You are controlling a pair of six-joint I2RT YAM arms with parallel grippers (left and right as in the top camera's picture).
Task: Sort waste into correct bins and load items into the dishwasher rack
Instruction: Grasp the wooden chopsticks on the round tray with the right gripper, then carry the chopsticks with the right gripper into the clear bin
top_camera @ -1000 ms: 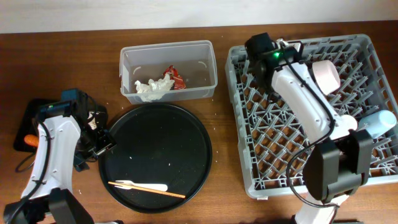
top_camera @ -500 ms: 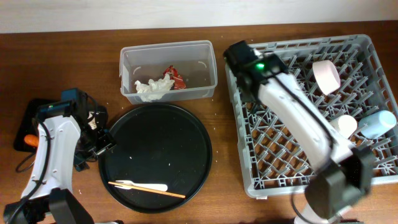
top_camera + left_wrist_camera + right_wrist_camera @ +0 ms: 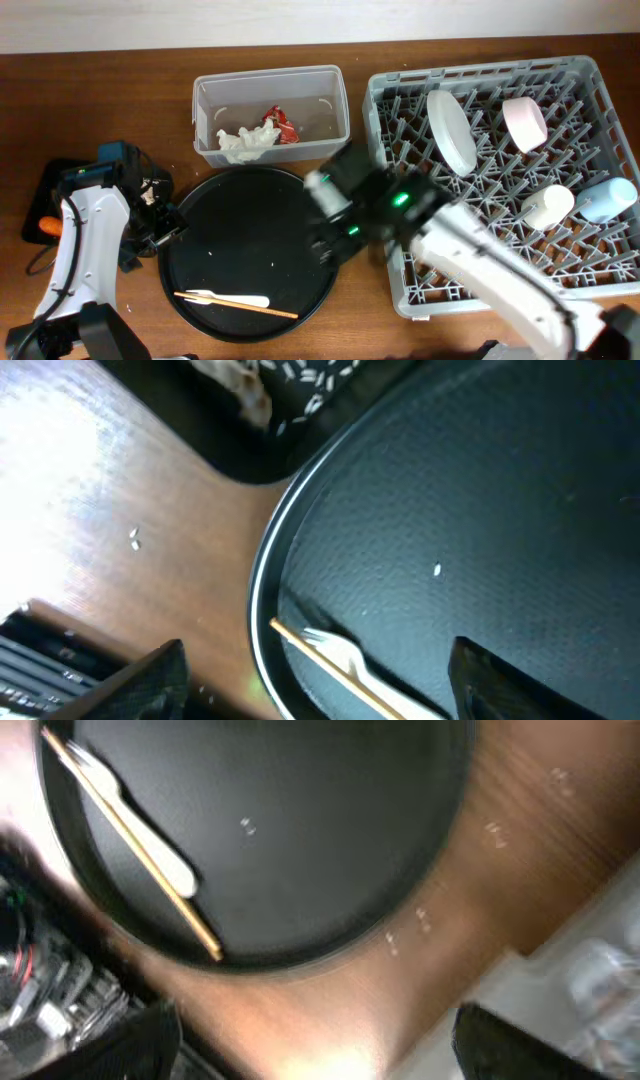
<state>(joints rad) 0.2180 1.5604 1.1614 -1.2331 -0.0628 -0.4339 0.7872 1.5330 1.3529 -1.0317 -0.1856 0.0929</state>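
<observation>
The white fork [image 3: 240,298] and thin chopsticks [image 3: 262,307] lie on the round black tray [image 3: 250,225], near its front. In the left wrist view the fork [image 3: 338,651] and a chopstick [image 3: 300,642] lie just inside the tray's rim. My left gripper [image 3: 165,228] [image 3: 320,695] hangs open at the tray's left edge, holding nothing. My right gripper [image 3: 330,235] [image 3: 320,1050], blurred by motion, is open and bare over the tray's right edge. In the grey dishwasher rack [image 3: 400,280] stand the white plate [image 3: 452,130], pinkish bowl [image 3: 524,122], white cup [image 3: 545,207] and light blue cup [image 3: 607,198].
The clear tub [image 3: 325,95] at the back holds a crumpled napkin [image 3: 245,142] and the red wrapper [image 3: 278,125]. A shallow black tray [image 3: 45,190] at far left holds an orange carrot [image 3: 48,228] and food scraps [image 3: 245,390]. Crumbs dot the wooden table [image 3: 360,185].
My right arm swung from the rack's back-left corner to the round tray's right edge, opening on the way; the white plate now stands uncovered in the rack. The left arm barely moved.
</observation>
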